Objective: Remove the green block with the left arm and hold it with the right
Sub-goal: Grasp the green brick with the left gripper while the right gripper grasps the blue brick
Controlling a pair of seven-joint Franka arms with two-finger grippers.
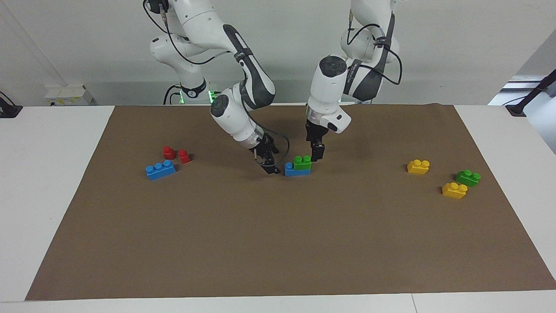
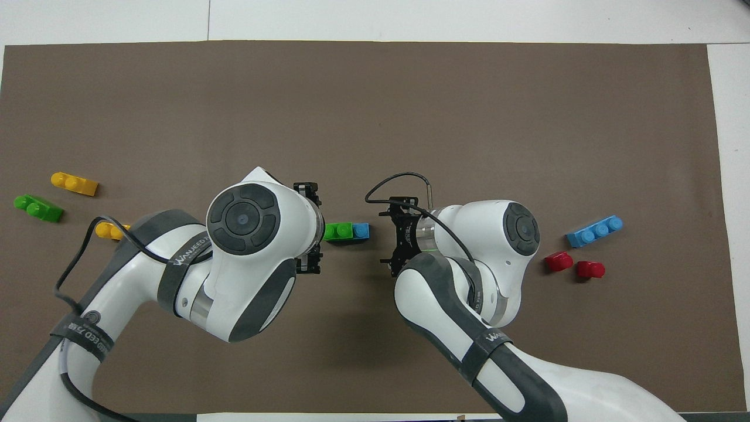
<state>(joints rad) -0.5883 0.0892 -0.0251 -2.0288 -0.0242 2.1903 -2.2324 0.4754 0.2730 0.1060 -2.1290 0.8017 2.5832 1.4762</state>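
The bright green block [image 1: 302,162] sits on one end of a blue brick [image 1: 295,171] at the middle of the brown mat; both also show in the overhead view, the green block [image 2: 337,231] just beside the left arm's wrist. My left gripper [image 1: 317,154] hangs well above the mat, beside the green block, at the end toward the left arm's end of the table. My right gripper [image 1: 273,168], with its wire loop, is low at the mat, just off the blue brick's bare end. I cannot see contact with either brick.
Toward the right arm's end lie a blue three-stud brick [image 1: 160,169] and two red bricks [image 1: 169,152] [image 1: 184,156]. Toward the left arm's end lie two yellow bricks [image 1: 418,166] [image 1: 454,190] and a darker green brick [image 1: 468,177].
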